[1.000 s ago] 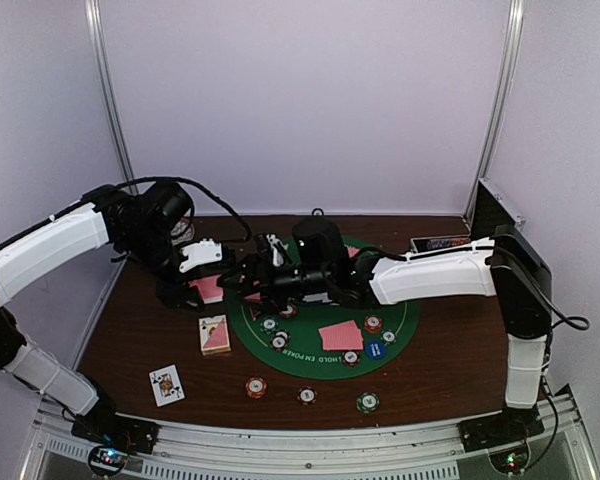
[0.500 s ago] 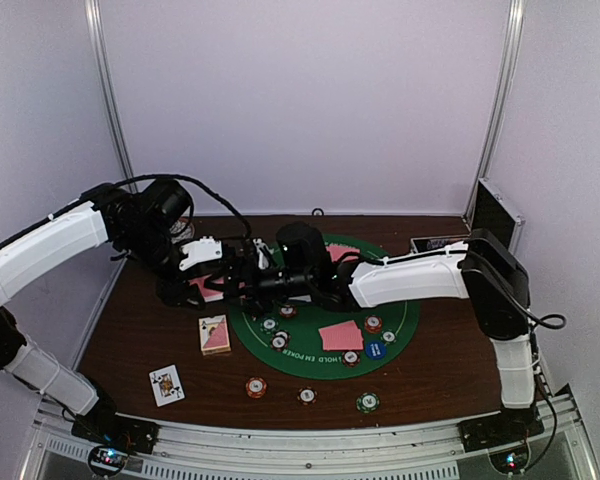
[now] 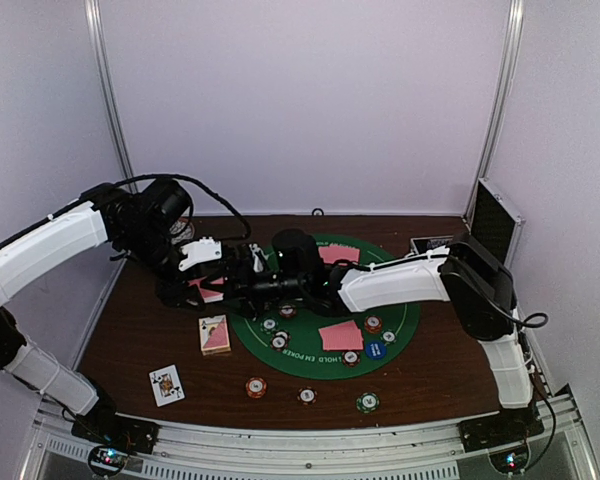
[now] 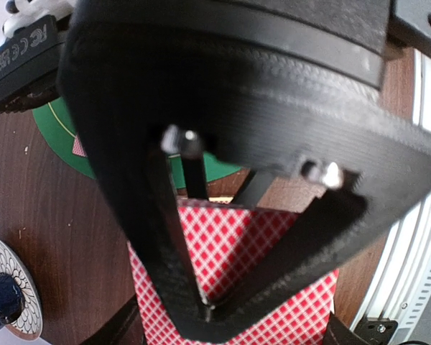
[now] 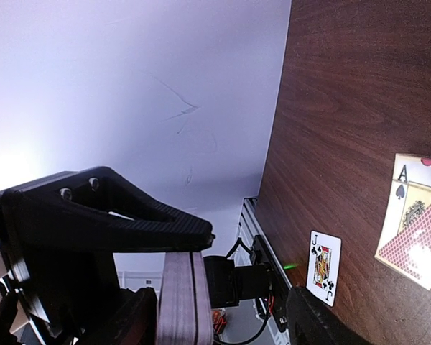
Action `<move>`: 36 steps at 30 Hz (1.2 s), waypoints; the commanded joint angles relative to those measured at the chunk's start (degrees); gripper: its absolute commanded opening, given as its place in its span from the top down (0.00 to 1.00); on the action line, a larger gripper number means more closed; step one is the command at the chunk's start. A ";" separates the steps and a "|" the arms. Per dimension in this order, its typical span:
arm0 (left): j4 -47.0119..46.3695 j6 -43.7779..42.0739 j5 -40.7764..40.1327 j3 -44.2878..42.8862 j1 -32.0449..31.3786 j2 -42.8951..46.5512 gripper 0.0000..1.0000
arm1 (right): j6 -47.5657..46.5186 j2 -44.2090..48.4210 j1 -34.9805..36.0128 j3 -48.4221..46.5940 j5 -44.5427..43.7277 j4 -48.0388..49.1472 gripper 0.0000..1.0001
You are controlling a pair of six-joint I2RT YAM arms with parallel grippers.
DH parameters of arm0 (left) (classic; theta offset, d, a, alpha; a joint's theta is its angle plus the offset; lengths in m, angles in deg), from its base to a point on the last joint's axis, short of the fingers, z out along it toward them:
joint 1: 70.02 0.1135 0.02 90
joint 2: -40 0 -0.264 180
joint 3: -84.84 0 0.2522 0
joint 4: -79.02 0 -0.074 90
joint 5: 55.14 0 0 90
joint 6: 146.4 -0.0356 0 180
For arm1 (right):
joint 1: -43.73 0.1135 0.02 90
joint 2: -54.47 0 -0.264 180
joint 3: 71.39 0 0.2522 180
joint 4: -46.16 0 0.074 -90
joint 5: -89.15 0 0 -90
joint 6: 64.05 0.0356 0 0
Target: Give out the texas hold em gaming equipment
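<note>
My left gripper (image 3: 202,283) (image 4: 226,332) is shut on a deck of red-checked playing cards (image 4: 273,251) above the table's left part. My right gripper (image 3: 242,275) (image 5: 223,320) reaches left to it, jaws open, with the deck's edge (image 5: 179,302) between them; one right finger lies over the deck's back. A card box with an ace printed on it and a jack of clubs (image 3: 166,384) (image 5: 324,267) lie on the wood. Red-backed cards (image 3: 341,335), striped chips (image 3: 280,341) and a blue disc (image 3: 374,350) lie on the green mat (image 3: 310,358).
Three chips (image 3: 256,386) (image 3: 307,395) (image 3: 368,402) sit near the front edge. The open chip case (image 3: 495,215) stands at the back right. A dark blue cup on a patterned plate (image 4: 3,305) is at the back left, near the left arm.
My right arm has stretched further left until its gripper meets the deck in my left gripper. The left arm has stayed in place.
</note>
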 commanded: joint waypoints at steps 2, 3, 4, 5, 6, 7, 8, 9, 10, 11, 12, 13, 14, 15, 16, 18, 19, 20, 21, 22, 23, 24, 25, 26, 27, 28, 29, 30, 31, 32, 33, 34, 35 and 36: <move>-0.88 -0.56 0.90 -1.10 0.05 1.36 0.79 | -0.88 1.85 -0.99 2.85 -0.41 -1.55 0.38; -0.85 -0.64 0.85 -1.10 0.05 1.31 0.79 | -1.76 2.24 -1.00 2.96 -0.51 -2.87 0.38; -0.86 -0.63 0.84 -1.10 0.05 1.31 0.79 | -2.30 2.71 -1.03 3.19 -0.54 -3.67 0.39; -0.86 -0.61 0.83 -1.17 0.05 1.29 0.79 | -2.56 3.02 -1.12 3.57 -0.49 -4.05 0.40; -0.85 -0.60 0.89 -1.30 0.05 1.22 0.79 | -2.49 3.33 -1.23 3.94 -0.38 -3.98 0.40; -0.90 -0.64 0.98 -1.40 0.05 1.27 0.79 | -2.39 3.68 -1.40 4.42 -0.30 -3.71 0.42; -0.82 -0.65 1.02 -1.44 0.05 1.27 0.80 | -2.28 3.94 -1.46 4.91 -0.28 -3.45 0.43; -0.83 -0.64 0.98 -1.45 0.05 1.24 0.79 | -2.15 4.37 -1.66 5.37 -0.35 -3.30 0.43; -0.88 -0.71 0.88 -1.37 0.05 1.23 0.79 | -2.21 4.71 -1.78 5.93 -0.28 -3.17 0.43; -0.89 -0.79 0.68 -1.32 0.05 1.27 0.79 | -2.32 5.03 -1.85 6.23 -0.28 -3.23 0.44; -0.86 -0.90 0.48 -1.28 0.05 1.25 0.79 | -2.53 5.36 -1.88 6.40 -0.28 -3.46 0.44; -0.85 -0.99 0.27 -1.23 0.05 1.23 0.79 | -2.71 5.69 -1.88 6.50 -0.34 -3.64 0.45; -0.86 -1.04 0.15 -1.23 0.05 1.27 0.80 | -2.77 5.95 -1.88 6.60 -0.34 -3.78 0.46; -0.83 -1.11 0.13 -1.19 0.05 1.32 0.79 | -2.82 6.19 -1.88 6.67 -0.24 -3.73 0.48; -0.80 -1.13 0.13 -1.25 0.05 1.31 0.79 | -2.83 6.46 -1.88 6.74 -0.13 -3.76 0.49; -0.82 -1.13 0.10 -1.34 0.05 1.31 0.79 | -2.79 7.38 -1.93 6.98 0.15 -3.67 0.55; -0.83 -1.13 0.09 -1.36 0.05 1.36 0.79 | -2.71 7.83 -1.96 7.06 0.30 -3.57 0.58; -0.88 -1.13 0.04 -1.36 0.05 1.36 0.79 | -2.66 8.28 -1.97 7.23 0.34 -3.57 0.60; -0.84 -1.13 -0.09 -1.29 0.05 1.30 0.79 | -2.62 8.59 -1.99 7.41 0.34 -3.91 0.62; -0.88 -1.04 -0.20 -1.28 0.05 1.21 0.79 | -2.78 9.34 -2.00 7.49 0.38 -4.20 0.64; -1.04 -1.04 -0.54 -1.21 0.05 1.17 0.80 | -3.05 9.85 -1.97 7.73 0.49 -4.48 0.66; -1.20 -0.98 -0.76 -1.19 0.05 1.05 0.79 | -3.14 10.33 -1.97 7.93 0.58 -4.73 0.69; -1.26 -0.96 -0.81 -1.26 0.05 1.05 0.79 | -2.98 10.84 -1.97 8.48 0.60 -4.58 0.72; -1.26 -0.95 -0.72 -1.27 0.05 1.14 0.79 | -2.66 11.18 -1.96 9.04 0.60 -3.98 0.74; -1.25 -0.95 -0.54 -1.35 0.05 1.18 0.80 | -2.31 11.48 -1.99 9.50 0.65 -3.34 0.77; -1.25 -0.95 -0.42 -1.42 0.05 1.15 0.79 | -1.94 11.67 -1.99 9.90 0.73 -2.85 0.79; -1.19 -0.99 -0.38 -1.47 0.05 1.12 0.79 | -1.58 11.71 -1.98 10.22 0.84 -2.33 0.82; -1.20 -1.04 -0.50 -1.53 0.05 1.18 0.79 | -1.29 11.79 -1.99 10.45 1.01 -1.82 0.84; -1.18 -1.04 -0.55 -1.56 0.05 1.15 0.79 | -1.07 11.84 -1.97 10.53 1.10 -1.59 0.87; -1.24 -1.13 -0.58 -1.54 0.05 1.16 0.80 | -0.83 11.95 -2.02 10.86 1.21 -1.42 0.89; -1.21 -1.09 -0.62 -1.49 0.05 1.24 0.79 | -0.64 12.07 -2.05 11.06 1.33 -1.35 0.91; -1.24 -1.17 -0.64 -1.41 0.05 1.25 0.79 | -0.55 12.23 -2.05 11.32 1.46 -1.25 0.93; -1.23 -1.20 -0.77 -1.29 0.05 1.39 0.80 | -0.59 12.50 -2.13 11.60 1.55 -1.22 0.95; -1.24 -1.22 -1.09 -1.27 0.05 1.41 0.80 | -0.59 12.79 -2.22 11.87 1.63 -1.19 0.97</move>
